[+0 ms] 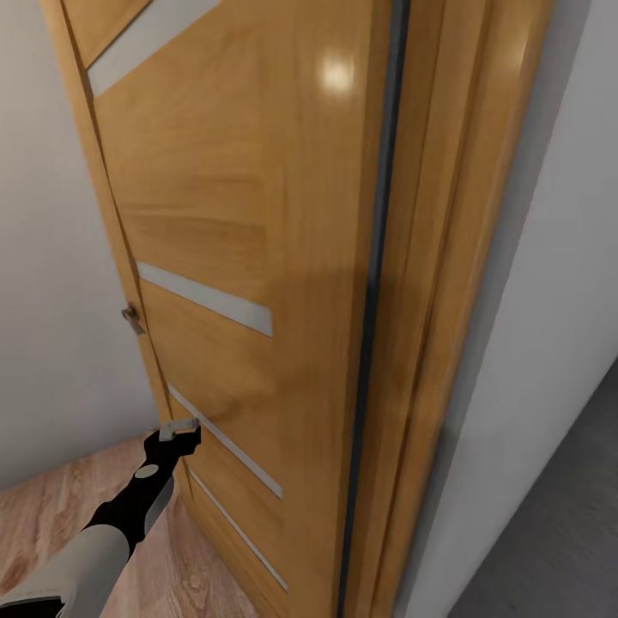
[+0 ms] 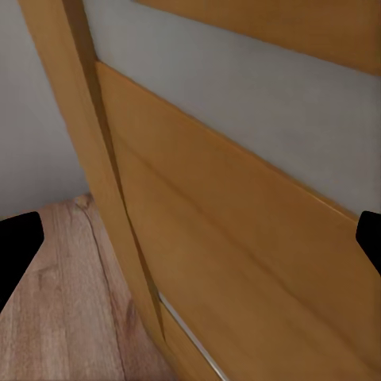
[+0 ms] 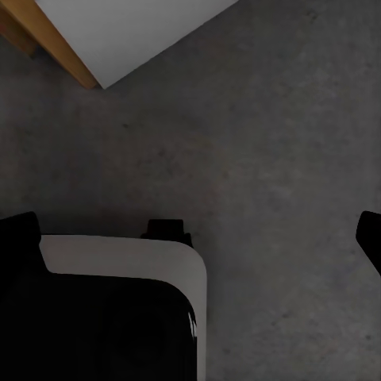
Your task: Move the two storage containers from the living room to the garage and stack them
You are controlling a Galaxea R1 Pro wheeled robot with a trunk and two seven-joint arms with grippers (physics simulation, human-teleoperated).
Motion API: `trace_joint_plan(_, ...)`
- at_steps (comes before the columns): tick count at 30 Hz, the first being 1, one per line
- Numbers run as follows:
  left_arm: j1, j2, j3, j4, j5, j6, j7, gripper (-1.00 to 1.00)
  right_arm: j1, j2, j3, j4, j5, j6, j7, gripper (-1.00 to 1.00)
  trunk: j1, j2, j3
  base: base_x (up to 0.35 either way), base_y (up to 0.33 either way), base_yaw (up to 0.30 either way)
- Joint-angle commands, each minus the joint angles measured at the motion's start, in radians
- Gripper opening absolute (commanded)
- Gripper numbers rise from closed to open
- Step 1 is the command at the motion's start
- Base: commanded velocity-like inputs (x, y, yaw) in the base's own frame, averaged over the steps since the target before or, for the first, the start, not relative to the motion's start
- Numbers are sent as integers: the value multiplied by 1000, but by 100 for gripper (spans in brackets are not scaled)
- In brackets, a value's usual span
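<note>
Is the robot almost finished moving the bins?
Nothing looks finished: no bin is seen carried or stacked. Right now the left gripper, fingers apart and empty, reaches the edge of the honey-coloured wooden door with grey stripes. The right gripper's fingers hang open over dark grey concrete floor. Both bins are left.

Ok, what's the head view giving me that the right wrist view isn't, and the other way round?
Head view alone: the wooden door with its pale glass strips, its handle, the light wood-plank floor, and the left gripper up against the door's lower edge. Right wrist view alone: part of the robot's own black and white body, close up. Shared: the dark grey concrete floor, a white wall and the wooden door frame.
</note>
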Motion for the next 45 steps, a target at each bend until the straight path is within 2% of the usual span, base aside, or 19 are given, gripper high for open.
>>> trace_joint_plan(1,-1,-1,-6,0,1,-3,-5,100,-1,0,1,1,0,-3,0,100,0,-1,-1,0,0,-69)
trace_joint_plan(11,-1,-1,-6,0,1,-3,-5,100,-1,0,1,1,0,-3,0,100,0,-1,-1,0,0,-100)
trace_joint_plan(45,-1,-1,-4,0,1,-3,-5,100,-1,0,1,1,0,-3,0,100,0,-1,-1,-32,0,-2)
